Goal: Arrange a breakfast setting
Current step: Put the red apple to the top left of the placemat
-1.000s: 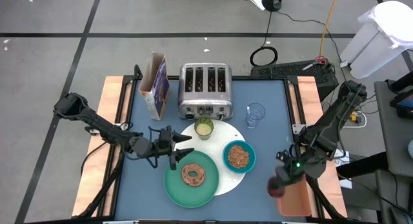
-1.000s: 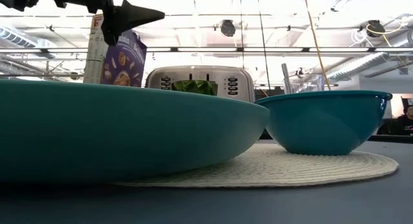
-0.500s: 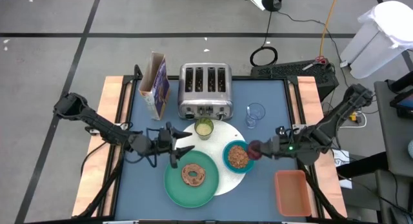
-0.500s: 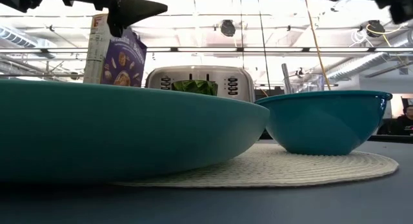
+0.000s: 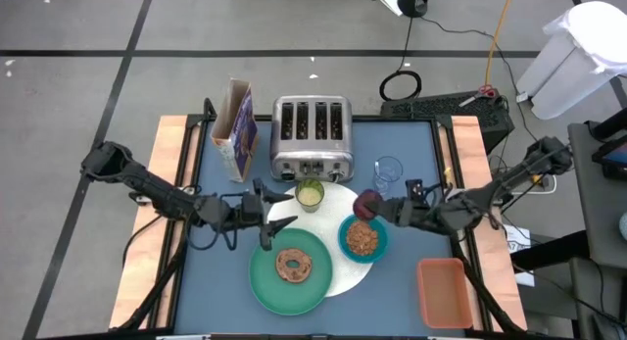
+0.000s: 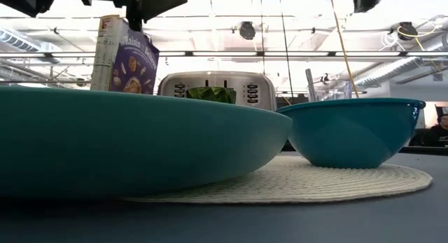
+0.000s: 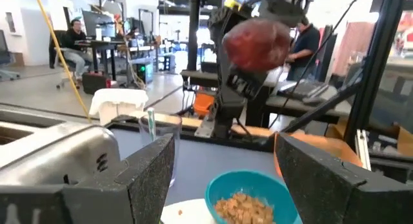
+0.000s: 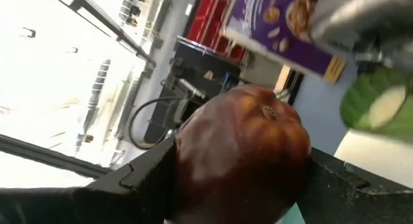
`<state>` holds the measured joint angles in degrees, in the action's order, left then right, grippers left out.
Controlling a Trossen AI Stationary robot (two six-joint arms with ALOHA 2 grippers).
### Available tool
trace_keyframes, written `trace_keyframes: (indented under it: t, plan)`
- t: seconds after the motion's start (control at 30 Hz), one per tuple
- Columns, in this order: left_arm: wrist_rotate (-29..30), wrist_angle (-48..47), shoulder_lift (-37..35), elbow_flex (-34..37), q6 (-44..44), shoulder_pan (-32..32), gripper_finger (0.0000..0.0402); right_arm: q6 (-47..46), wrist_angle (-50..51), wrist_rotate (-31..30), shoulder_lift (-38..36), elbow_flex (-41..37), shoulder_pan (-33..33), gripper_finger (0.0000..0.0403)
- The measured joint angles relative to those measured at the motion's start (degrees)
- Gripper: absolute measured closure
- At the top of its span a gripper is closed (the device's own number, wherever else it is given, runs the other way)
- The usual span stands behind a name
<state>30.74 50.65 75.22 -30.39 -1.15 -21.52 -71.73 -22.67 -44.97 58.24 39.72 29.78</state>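
Fingers of my right gripper (image 5: 377, 207) are clamped on the dark red fruit (image 5: 367, 203), an apple by the look of its stem end in the right wrist view (image 8: 242, 161); I have it in the air right of frame centre in the high view, above the upper edge of the teal bowl (image 5: 362, 238) of cereal. My left gripper (image 5: 277, 215) hangs left of centre with its fingers spread and nothing between them, over the upper left rim of the green plate (image 5: 265, 281). That plate carries the brown ring pastry (image 5: 292, 266) and overlaps the white woven placemat (image 5: 349, 273), which also holds the bowl and the small yellow-green cup (image 5: 310, 194). Toward the top of the blue worktop (image 5: 411, 154) I see the silver four-slot toaster (image 5: 311, 134), the purple cereal box (image 5: 237, 129) to its left, and the clear glass (image 5: 388, 174) to its right. An orange tray (image 5: 444, 291) lies at lower right.
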Motion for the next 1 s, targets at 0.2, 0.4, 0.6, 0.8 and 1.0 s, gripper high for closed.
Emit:
trace_keyframes:
  t: [0.2, 0.4, 0.6, 0.8, 1.0]
  plan:
    - [-3.21, 2.61, 0.13, -0.02, -0.04, 1.78, 0.0128, 7.82, -5.04, 0.08, 3.43, 0.0, -4.32, 0.0149]
    - [-6.32, 5.01, 0.68, -0.2, 3.18, 2.88, 0.0128, 10.93, -15.05, 0.17, 7.99, 0.0, -7.96, 0.0149]
    - [-6.97, 3.49, 0.66, -3.69, 13.27, 2.91, 0.0128, 5.81, -23.76, 0.15, 12.49, 0.02, -11.03, 0.0149]
    - [-7.14, -0.38, 0.66, -7.75, 22.62, 3.2, 0.0128, -3.04, -26.55, 0.19, 15.36, 0.02, -12.79, 0.0149]
    - [-7.53, -1.54, 0.66, -8.96, 22.43, 5.02, 0.0128, -6.86, -26.94, 0.78, 16.11, 0.02, -13.4, 0.0149]
